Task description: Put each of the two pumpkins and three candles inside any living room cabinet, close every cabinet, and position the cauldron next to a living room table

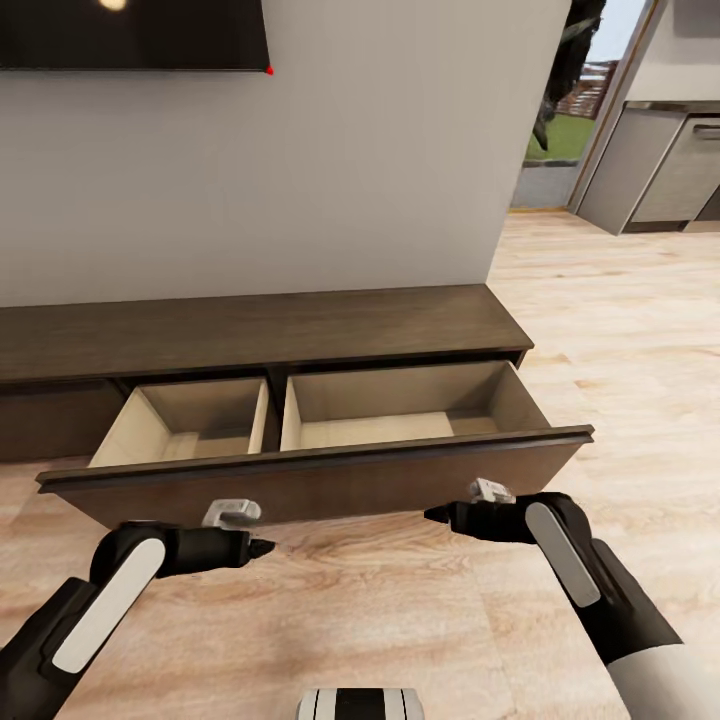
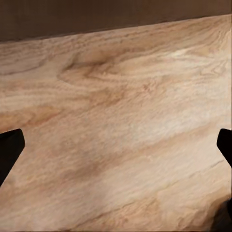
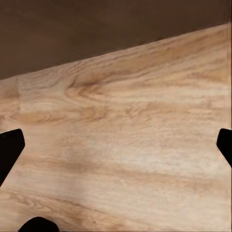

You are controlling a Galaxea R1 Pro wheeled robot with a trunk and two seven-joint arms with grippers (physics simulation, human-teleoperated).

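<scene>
Both sets of fingers, left gripper and right gripper, spread wide, hold nothing. Just ahead, the cabinet has its drawer pulled out: rigid, handleless, probably sliding easily; push its front squarely.

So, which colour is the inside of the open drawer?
Pale wood, light beige, inside the drawer; its front is dark brown. Head view shows it best.
</scene>
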